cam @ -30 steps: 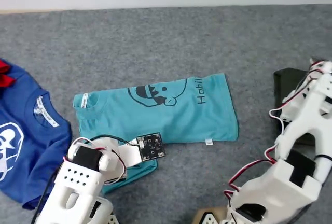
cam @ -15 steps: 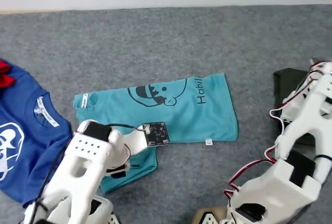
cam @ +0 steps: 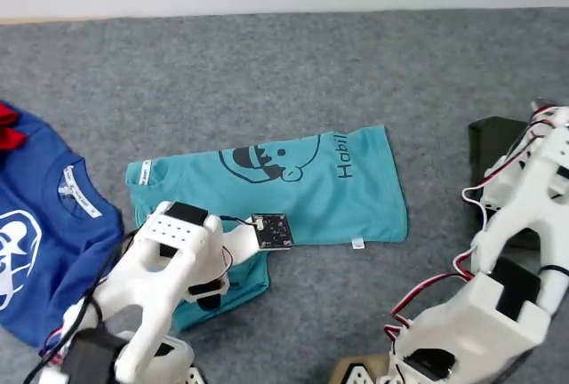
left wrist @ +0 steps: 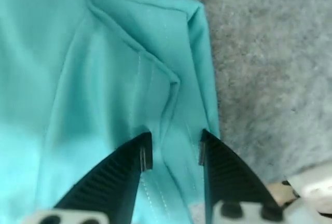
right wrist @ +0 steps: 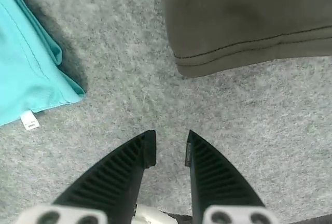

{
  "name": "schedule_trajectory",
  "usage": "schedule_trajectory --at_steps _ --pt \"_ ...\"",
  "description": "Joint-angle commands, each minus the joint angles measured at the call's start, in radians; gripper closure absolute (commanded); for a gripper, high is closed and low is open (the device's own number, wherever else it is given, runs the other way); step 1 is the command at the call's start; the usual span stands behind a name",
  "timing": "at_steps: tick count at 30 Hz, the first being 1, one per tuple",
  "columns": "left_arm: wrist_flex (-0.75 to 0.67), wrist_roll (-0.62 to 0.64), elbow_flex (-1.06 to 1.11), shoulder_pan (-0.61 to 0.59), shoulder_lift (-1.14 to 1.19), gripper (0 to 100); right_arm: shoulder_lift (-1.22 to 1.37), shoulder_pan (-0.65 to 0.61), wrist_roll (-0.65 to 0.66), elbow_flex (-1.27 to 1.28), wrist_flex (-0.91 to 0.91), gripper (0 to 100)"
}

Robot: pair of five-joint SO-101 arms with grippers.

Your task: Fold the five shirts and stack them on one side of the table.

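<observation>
The teal shirt (cam: pixel 302 184) lies flat across the centre of the high view on the grey carpeted desk (cam: pixel 267 64), already folded lengthwise, with a loose flap sticking out at its lower left under the left arm (cam: pixel 169 251). A blue shirt (cam: pixel 44 224) is spread out at the left edge of the frame, and a dark olive shirt (cam: pixel 493 140) sits at the right edge beside the right arm. In the left wrist view the left gripper (left wrist: pixel 174 149) is open, its jaws straddling a raised crease of the teal cloth (left wrist: pixel 78 79) just beside the hem. The right gripper (right wrist: pixel 169 143) hangs with its jaws parted over bare desk, between the teal shirt's corner (right wrist: pixel 21 68) and the olive shirt (right wrist: pixel 244 16), holding nothing. The fabric looks thin, light and limp: it will sag and drag on the rough carpet rather than slide, so a pinch that takes only one layer would probably peel the fold apart. The better hold is likely on the doubled hem or the crease itself, gathering every layer before lifting the flap over.
</observation>
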Motion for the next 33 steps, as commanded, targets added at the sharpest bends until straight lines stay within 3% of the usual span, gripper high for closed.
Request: schedule_trajectory --at_steps 1,6,12,17,26,33 --pt "-0.003 0.025 -0.045 0.005 0.046 84 -0.053 0.004 0.006 -0.006 0.035 89.2" --pt "-0.009 0.1 -0.09 0.005 0.117 85 -0.053 0.004 0.006 -0.006 0.035 89.2" --pt "-0.009 0.112 -0.127 0.006 0.176 100 -0.053 0.004 0.008 -0.006 0.033 89.2" --pt "0.023 0.114 -0.153 0.006 0.14 100 -0.053 0.004 0.008 -0.006 0.028 89.4" --pt "0.213 0.114 -0.363 0.005 0.015 100 -0.053 0.005 0.008 -0.006 0.028 89.4" --pt "0.216 0.114 -0.472 0.0 0.044 100 -0.053 0.005 0.008 -0.006 0.028 89.4"
